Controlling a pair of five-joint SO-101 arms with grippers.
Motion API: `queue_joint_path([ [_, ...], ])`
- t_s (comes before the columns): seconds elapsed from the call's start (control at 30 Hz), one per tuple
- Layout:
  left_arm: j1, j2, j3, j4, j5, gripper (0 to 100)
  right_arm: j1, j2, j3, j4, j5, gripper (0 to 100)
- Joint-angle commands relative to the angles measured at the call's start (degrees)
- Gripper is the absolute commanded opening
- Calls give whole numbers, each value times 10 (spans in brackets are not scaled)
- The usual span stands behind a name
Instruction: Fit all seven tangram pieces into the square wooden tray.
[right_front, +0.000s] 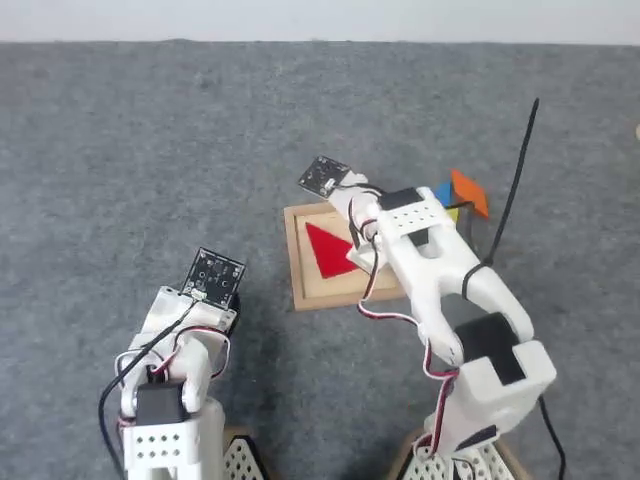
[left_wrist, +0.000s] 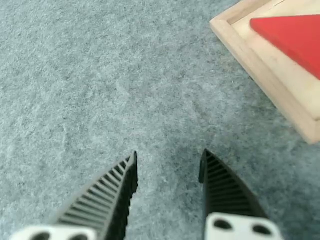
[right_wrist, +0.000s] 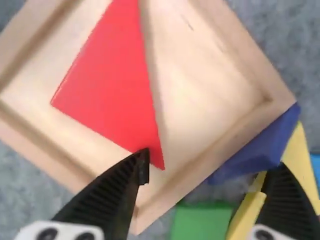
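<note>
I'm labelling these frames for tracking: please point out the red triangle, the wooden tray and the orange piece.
red triangle (right_front: 328, 252): high view, middle of its top face.
wooden tray (right_front: 330, 297): high view, bare rim on the side nearest the arms' bases.
orange piece (right_front: 470, 190): high view, middle of its visible face.

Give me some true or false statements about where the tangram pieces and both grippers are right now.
1. The red triangle lies inside the wooden tray. True.
2. The left gripper holds a piece. False: it is open over the bare grey mat and holds nothing.
3. The blue piece lies inside the tray. False: it lies outside, against the tray's corner.
4. The right gripper is open over the tray's edge. True.
</note>
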Motion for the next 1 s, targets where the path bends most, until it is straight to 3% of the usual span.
queue_joint_path([
  [0.0,3,-7,-6,4,4,192,0,3,-46,4,-6,362],
  [0.2,3,-7,-6,4,4,192,0,54,-115,4,-4,362],
  [0.37,3,-7,-6,4,4,192,-2,66,-145,19,-45,362],
  [0.7,3,-7,-6,4,4,192,-65,-122,70,-74,-73,362],
  [0.97,3,-7,-6,4,4,192,-34,6,-8,-80,-73,362],
])
